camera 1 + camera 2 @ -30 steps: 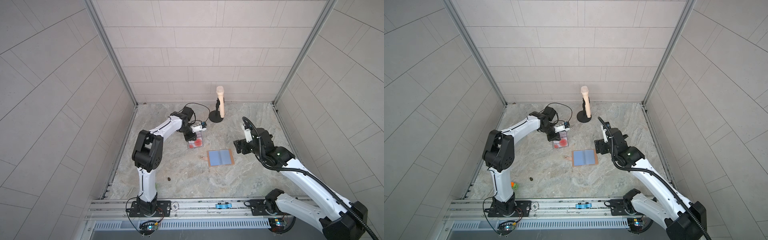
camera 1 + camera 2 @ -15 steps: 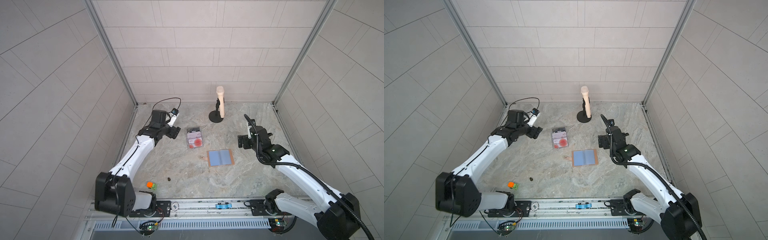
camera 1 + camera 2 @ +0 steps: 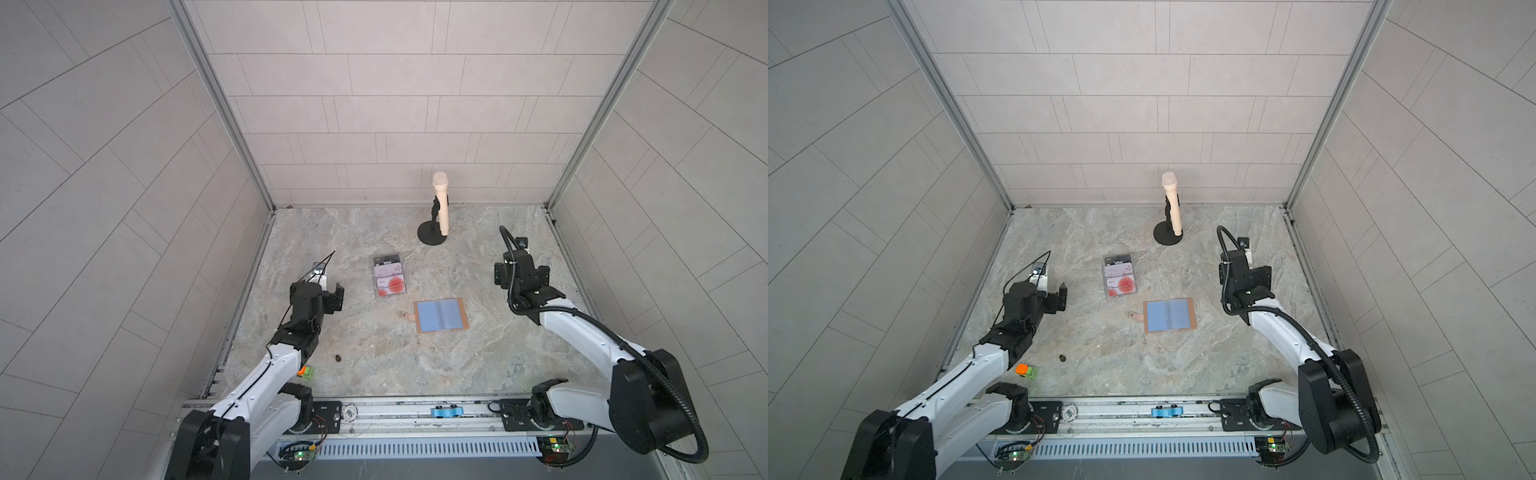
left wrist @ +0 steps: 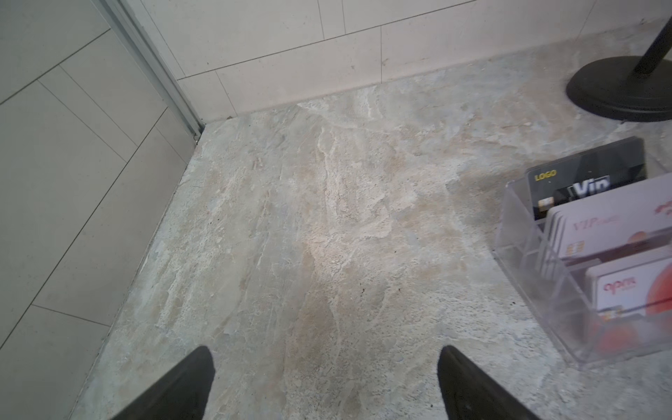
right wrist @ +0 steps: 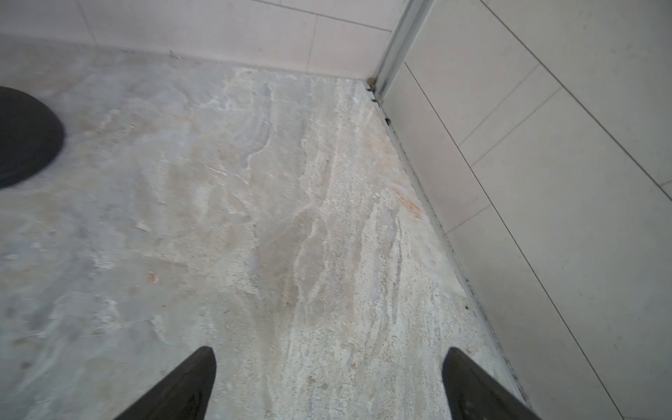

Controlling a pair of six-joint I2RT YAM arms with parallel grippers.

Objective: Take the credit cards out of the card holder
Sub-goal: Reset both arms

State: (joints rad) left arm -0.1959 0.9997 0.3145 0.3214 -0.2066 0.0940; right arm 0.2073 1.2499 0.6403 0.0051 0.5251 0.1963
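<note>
The card holder (image 3: 440,316) (image 3: 1169,315) lies open and flat mid-table, blue-grey sleeves up, its snap tab pointing left. The credit cards (image 3: 388,275) (image 3: 1119,276) stand in a clear plastic box behind and left of it. In the left wrist view these are a dark "Vip" card (image 4: 589,178), a pale pink card (image 4: 611,225) and a white card with red circles (image 4: 632,291). My left gripper (image 3: 330,290) (image 4: 325,351) hangs open and empty, left of the box. My right gripper (image 3: 521,274) (image 5: 329,351) is open and empty over bare table, right of the holder.
A beige microphone (image 3: 440,203) stands on a black round-based stand (image 3: 432,237) at the back. A small orange and green block (image 3: 305,371) and a small dark speck (image 3: 338,358) lie front left. The clear box (image 4: 538,276) has low dividers. Tiled walls close three sides.
My left arm has drawn back from the clear box toward the left front and its jaws have opened. My right arm has pulled away from the holder toward the right wall, jaws opening wider.
</note>
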